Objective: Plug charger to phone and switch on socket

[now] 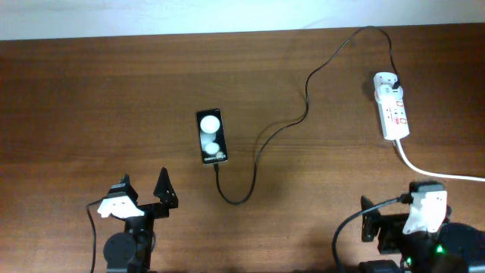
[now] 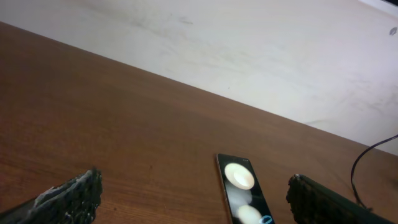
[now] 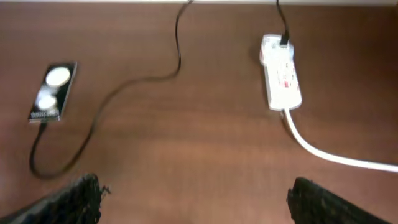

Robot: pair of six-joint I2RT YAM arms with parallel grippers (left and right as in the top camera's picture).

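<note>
The black phone [image 1: 211, 137] lies flat mid-table with two white spots on its face; it also shows in the left wrist view [image 2: 244, 196] and the right wrist view [image 3: 54, 91]. The thin black charger cable [image 1: 303, 114] runs from the phone's near end, loops, and goes to its black plug in the white socket strip [image 1: 392, 112], also seen in the right wrist view [image 3: 282, 81]. My left gripper [image 1: 144, 184] is open and empty, near the front edge below the phone. My right gripper [image 3: 193, 199] is open and empty at the front right [image 1: 390, 220].
The strip's thick white cord [image 1: 432, 173] trails toward the right edge, passing near my right arm. A pale wall [image 2: 249, 50] bounds the table's far edge. The brown wooden tabletop [image 1: 91, 106] extends to the left.
</note>
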